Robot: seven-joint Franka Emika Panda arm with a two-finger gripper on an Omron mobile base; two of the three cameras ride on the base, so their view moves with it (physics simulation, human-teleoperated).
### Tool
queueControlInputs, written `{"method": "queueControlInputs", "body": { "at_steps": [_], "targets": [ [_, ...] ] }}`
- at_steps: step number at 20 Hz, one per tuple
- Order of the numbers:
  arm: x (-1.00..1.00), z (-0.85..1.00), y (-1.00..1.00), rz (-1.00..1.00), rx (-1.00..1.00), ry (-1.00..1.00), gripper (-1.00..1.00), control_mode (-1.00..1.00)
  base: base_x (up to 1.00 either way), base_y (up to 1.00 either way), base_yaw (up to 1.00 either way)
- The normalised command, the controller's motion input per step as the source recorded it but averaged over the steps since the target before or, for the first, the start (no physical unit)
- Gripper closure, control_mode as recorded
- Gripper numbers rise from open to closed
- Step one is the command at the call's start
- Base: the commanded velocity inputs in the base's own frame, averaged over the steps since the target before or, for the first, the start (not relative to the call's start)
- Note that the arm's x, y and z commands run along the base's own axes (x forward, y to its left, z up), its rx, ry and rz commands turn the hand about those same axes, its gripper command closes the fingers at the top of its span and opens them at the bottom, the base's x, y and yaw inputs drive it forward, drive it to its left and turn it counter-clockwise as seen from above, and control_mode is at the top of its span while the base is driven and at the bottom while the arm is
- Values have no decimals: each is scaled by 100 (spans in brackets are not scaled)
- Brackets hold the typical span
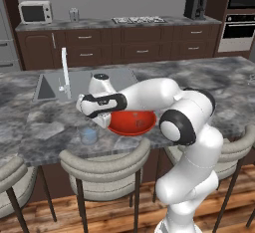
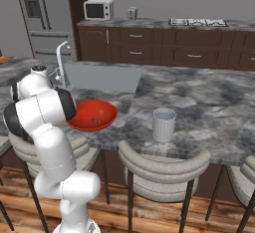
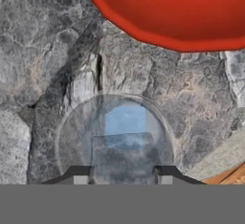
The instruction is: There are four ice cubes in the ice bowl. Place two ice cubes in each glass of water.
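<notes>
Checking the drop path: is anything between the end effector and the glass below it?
Nothing visible. In the hand view the end effector looks straight down onto the glass, its mouth uncovered. The red bowl sits apart from it on the counter.

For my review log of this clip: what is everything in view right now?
ice bowl: one, red, counter's front edge near the sink
bowl ice cubes: two pale specks, inside the bowl
held ice cube: one, translucent, between the tool's tips above the left glass
left glass: one, clear, bluish water, left of the bowl
right glass: one, pale grey, right of the bowl
sink: one, grey, with white faucet
microwave: one, white, back counter
stools: several, beige, below the counter
arm: one, white
tool: one, dark, over the left glass
</notes>
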Motion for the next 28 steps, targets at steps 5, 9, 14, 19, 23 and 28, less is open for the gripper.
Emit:
{"method": "queueControlInputs", "body": {
  "at_steps": [5,9,14,19,23,28],
  "targets": [
    [-1,-15,0,0,0,0,100,-100,0,0,0],
    [1,-2,0,0,0,0,100,-100,0,0,0],
    [0,0,0,0,0,0,100,-100,0,0,0],
    [0,0,0,0,0,0,-100,-100,0,0,0],
    [0,0,0,0,0,0,-100,-100,0,0,0],
    [0,9,0,0,0,0,-100,-100,0,0,0]
  ]
}}
